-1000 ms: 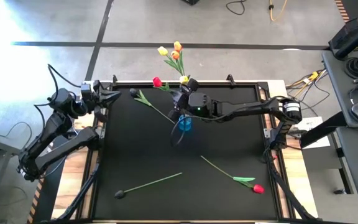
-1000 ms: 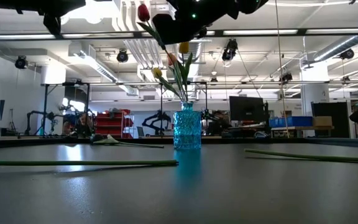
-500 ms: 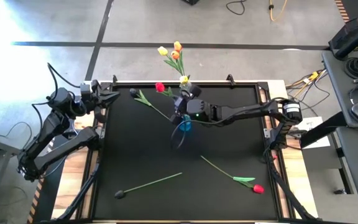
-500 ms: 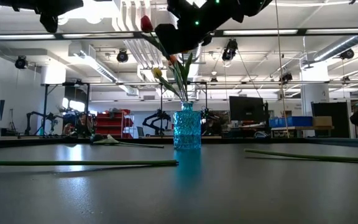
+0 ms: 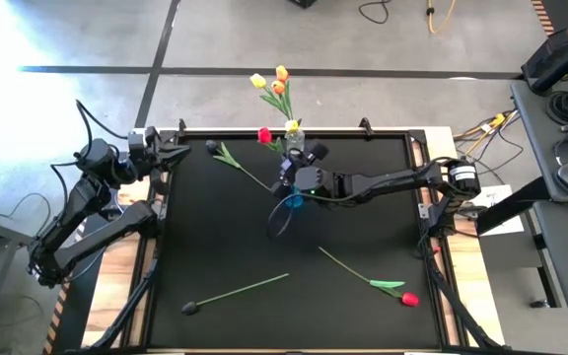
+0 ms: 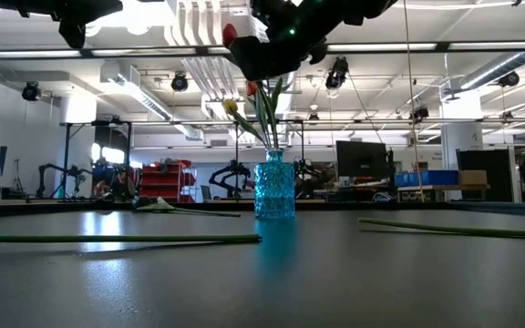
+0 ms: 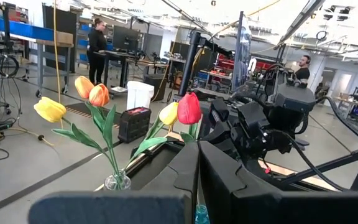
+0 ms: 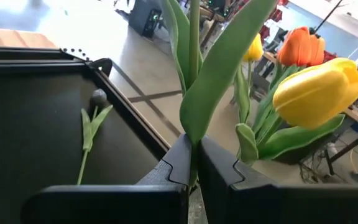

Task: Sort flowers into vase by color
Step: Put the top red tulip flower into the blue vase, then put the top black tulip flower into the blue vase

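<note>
My right gripper (image 5: pixel 294 170) is shut on a red tulip (image 5: pixel 263 135) above the blue glass vase (image 5: pixel 293 200), which stands near the table's middle. The tulip's red head also shows in the low view (image 6: pixel 231 35) and in the left wrist view (image 7: pixel 189 107). Its lower end is hidden by the gripper. A bunch of yellow and orange tulips (image 5: pixel 278 87) stands upright in a clear vase (image 7: pixel 117 182) at the far edge. My left gripper (image 5: pixel 178 154) waits shut and empty at the far left corner. My right gripper pinches the red tulip's green stem and the base of a leaf (image 8: pixel 191 140) between its two fingers, well below the head. The tulip is lifted clear of the table and stands tilted, with its head up and leaning toward the far left.
Three tulips lie flat on the black table. One with a dark head (image 5: pixel 212 146) lies at the far left of the vase. One (image 5: pixel 237 291) lies near the front edge. A red one (image 5: pixel 408 298) lies at the front right. People stand in the room behind.
My right gripper has moved down and a little toward the near edge, over the blue vase, and stayed shut. It has tipped the red tulip more upright. The red head has swung lower and toward the bunch of yellow and orange tulips.
</note>
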Controlling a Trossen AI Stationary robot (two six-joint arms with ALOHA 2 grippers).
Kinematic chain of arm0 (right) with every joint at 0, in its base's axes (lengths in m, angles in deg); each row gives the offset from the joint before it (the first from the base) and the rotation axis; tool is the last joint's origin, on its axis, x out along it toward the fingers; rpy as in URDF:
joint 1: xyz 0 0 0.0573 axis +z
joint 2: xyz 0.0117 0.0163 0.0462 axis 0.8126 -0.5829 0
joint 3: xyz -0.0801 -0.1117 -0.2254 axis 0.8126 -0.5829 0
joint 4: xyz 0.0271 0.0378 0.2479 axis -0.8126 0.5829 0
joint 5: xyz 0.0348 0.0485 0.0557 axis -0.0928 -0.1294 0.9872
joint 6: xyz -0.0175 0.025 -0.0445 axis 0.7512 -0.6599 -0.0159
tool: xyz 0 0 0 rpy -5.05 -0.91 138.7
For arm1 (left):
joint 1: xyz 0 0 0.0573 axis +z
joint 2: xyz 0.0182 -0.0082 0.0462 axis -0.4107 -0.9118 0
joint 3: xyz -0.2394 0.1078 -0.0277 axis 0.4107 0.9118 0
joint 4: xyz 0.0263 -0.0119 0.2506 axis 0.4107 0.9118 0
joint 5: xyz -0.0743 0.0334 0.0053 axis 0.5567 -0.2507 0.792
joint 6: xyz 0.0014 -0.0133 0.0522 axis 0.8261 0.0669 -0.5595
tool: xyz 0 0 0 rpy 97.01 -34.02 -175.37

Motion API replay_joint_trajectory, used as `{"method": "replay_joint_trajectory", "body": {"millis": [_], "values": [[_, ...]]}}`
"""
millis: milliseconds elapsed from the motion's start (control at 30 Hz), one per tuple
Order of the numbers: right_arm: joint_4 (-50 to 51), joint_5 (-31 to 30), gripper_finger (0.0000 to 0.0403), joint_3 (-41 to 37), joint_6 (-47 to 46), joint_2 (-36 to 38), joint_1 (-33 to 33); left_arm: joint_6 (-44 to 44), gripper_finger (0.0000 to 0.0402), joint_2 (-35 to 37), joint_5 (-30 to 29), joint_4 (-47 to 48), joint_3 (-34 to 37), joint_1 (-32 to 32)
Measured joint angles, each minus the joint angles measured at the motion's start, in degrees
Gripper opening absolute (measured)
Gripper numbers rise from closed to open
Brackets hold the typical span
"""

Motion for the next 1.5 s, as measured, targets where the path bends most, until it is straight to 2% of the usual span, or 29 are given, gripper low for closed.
{"method": "replay_joint_trajectory", "body": {"millis": [300,600,867,967,1067,1133,1300,1500], "values": [[2.1,-0.2,0.0021,0.0,-4.0,0.0,0.3,1.1,0.0,0.0,0.0,0.0,0.0,0.0],[2.7,0.1,0.0107,2.2,-3.5,0.0,1.2,1.2,0.0,0.0,0.0,0.0,0.0,0.0],[12.8,0.1,0.0152,8.2,-6.3,0.0,2.2,1.3,0.0,0.3,0.0,-0.1,0.0,0.0],[19.4,2.6,0.0156,12.5,-10.8,0.0,2.6,2.3,0.0,0.5,0.0,-0.1,0.0,0.0],[25.4,12.0,0.0154,17.7,-17.0,0.0,2.6,4.7,0.0,1.1,0.0,-0.1,0.0,0.0],[28.0,16.0,0.0149,21.1,-21.0,-0.2,2.6,5.3,0.0,1.9,0.0,-0.1,0.0,0.0],[31.5,19.9,0.0132,31.3,-22.0,-3.9,2.6,5.3,0.0,4.3,-0.1,-0.1,0.1,0.0],[43.4,21.7,0.0119,51.6,-21.4,-14.2,1.9,5.3,0.0,6.6,-1.1,-0.1,0.1,0.0]]}}
